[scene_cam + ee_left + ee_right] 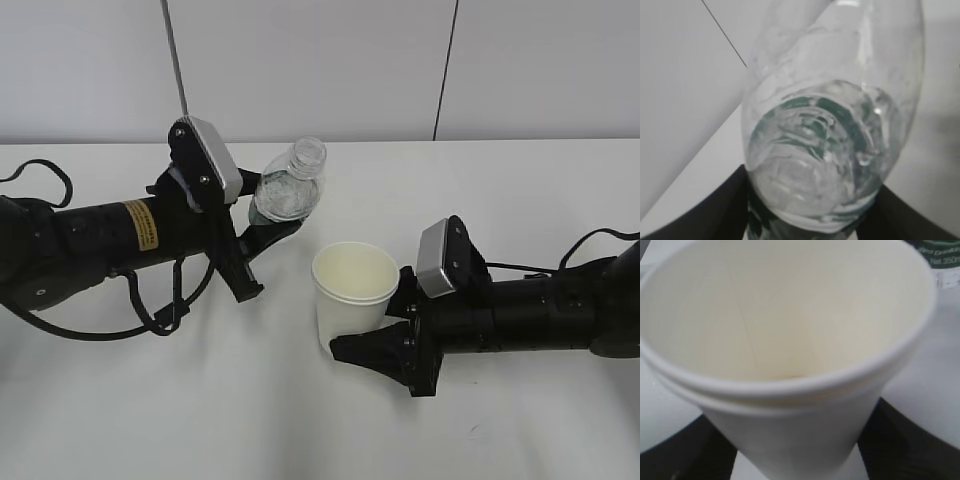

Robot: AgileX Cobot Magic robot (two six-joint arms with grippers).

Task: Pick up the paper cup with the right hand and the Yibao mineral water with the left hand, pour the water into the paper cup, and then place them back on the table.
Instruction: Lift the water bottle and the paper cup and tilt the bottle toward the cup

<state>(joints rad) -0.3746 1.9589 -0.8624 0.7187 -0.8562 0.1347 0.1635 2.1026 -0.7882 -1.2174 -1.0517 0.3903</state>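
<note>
Exterior view shows the left hand [262, 228] clamped on the lower body of the Yibao mineral water [288, 190], which is held clear of the table [300, 420] with its open neck tipped up and to the right. The right hand [385, 330] has its jaws closed around the lower wall of the paper cup [352, 293], which stands upright near centre, just right of and nearer than the bottle. Whether the cup base rests on the table or is raised cannot be told.

Left wrist view: the fingers [700, 212] grip the bottle on both sides; water sits in the lower part. Right wrist view: the cup interior looks dry, so pouring is judged not yet begun.

Procedure for the pour, as a judgement:
- Bring the bottle mouth over the cup opening, near its centre, before tilting past level
- Rotate the left wrist slowly; the ribbed bottle is soft and a tight clamp may squeeze water out in a surge
- Hold the cup upright and steady; its thin wall can deform under grip force
- Keep the neck close above the rim without touching it
</note>
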